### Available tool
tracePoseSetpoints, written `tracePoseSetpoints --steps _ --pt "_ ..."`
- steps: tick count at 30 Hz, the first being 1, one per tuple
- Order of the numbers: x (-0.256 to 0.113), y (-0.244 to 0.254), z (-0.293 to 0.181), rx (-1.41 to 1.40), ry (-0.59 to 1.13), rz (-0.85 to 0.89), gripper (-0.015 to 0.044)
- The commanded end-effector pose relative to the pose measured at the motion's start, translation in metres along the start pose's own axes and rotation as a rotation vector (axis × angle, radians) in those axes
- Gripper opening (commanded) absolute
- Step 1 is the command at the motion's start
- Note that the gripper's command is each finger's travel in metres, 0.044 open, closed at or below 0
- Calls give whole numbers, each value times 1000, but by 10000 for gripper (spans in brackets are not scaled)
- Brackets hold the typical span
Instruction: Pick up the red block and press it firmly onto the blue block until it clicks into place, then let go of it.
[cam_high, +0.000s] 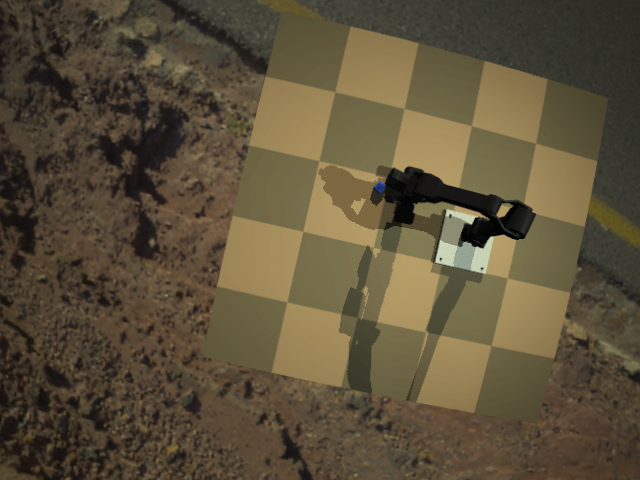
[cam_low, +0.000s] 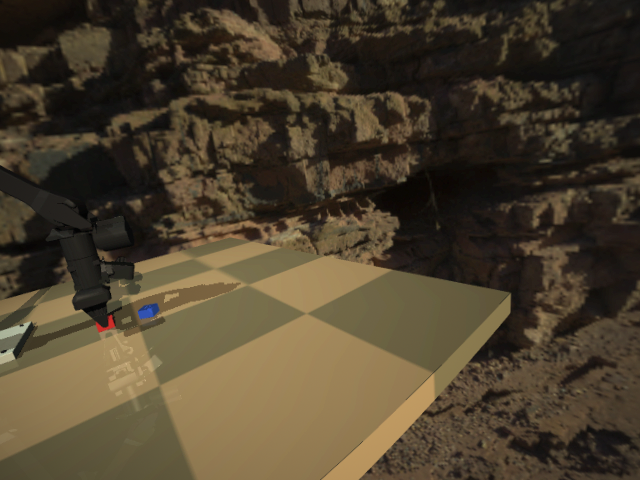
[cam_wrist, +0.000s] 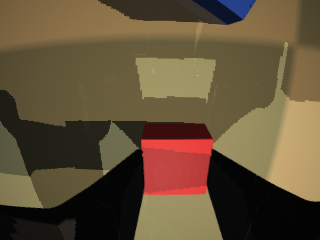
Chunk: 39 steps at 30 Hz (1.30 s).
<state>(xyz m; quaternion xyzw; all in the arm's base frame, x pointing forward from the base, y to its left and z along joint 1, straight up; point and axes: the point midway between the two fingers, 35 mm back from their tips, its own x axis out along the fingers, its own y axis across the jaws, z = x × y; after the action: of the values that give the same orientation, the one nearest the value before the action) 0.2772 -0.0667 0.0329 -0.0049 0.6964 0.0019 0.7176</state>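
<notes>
Gripped the red block (cam_low: 110, 325) (cam_wrist: 175, 167) between the two fingers of the gripper (cam_high: 400, 193) (cam_low: 104, 321) (cam_wrist: 175, 156), closed against opposite sides. Pointed the fingertips downward at the checkered tabletop (cam_high: 268, 191) (cam_low: 361, 320), near the blue block (cam_high: 379, 187) (cam_low: 148, 311) (cam_wrist: 240, 7).

Had brown rocky ground (cam_high: 103, 289) farthest left in the top view, well apart from the blue block and beyond the tabletop's edge. Went rightward over a tan square and a brownish arm shadow (cam_high: 343, 188), spread just left of the blue block. Reached the blue block next, apart from the red block and not joined to it. Passed to the gripper, just right of the blue block in the same view, with the red block hidden beneath. Saw the red block plainly in the exterior view, low at the fingertips and left of the blue block.

Followed the black arm (cam_high: 460, 196) (cam_low: 41, 204) rightward in the top view, away from the blue block, bent back toward a pale base plate (cam_high: 448, 258) (cam_low: 23, 338). Found that plate well right of the blue block, with dark holes near its corners.
</notes>
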Motion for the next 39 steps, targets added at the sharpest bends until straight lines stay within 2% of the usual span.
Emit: tracePoseSetpoints --steps 1,4,28,33,39 --pt "0 0 0 5 0 -3 72" --pt "-6 -1 2 5 0 -3 0" --pt "-117 -5 10 5 -1 -3 0" --pt "-118 -5 12 22 -2 -3 0" --pt "-104 -9 35 174 -4 -3 0"
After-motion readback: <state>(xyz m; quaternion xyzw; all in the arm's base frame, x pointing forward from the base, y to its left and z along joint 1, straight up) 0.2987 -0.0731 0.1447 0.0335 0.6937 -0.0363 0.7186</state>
